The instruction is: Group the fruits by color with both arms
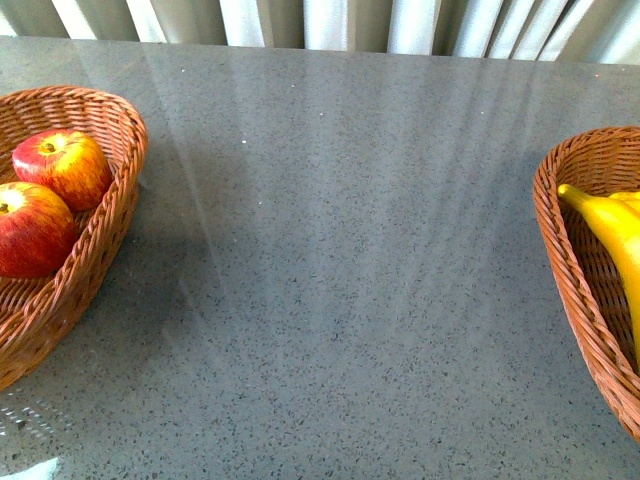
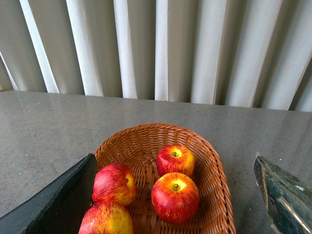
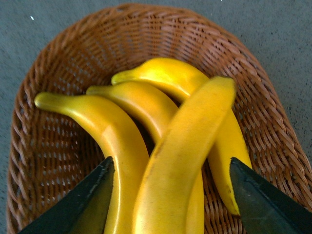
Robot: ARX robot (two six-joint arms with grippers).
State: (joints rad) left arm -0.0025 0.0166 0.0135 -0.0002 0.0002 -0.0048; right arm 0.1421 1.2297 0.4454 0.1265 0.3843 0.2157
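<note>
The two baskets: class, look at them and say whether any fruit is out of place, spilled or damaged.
Nothing stands out. The left basket holds only red apples, the right basket only yellow bananas, and no fruit lies on the table.

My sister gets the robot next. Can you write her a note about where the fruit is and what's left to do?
Left gripper: open, empty, over the apple basket.
Right gripper: open, jaws either side of the top banana, not closed on it.
Apples: four in the left basket; the front view shows only two, one behind the other.
Bananas: four in the right basket.
Done: reds left, yellows right; no fruit seen on the table.
Left: probably just pulling both arms back.
</note>
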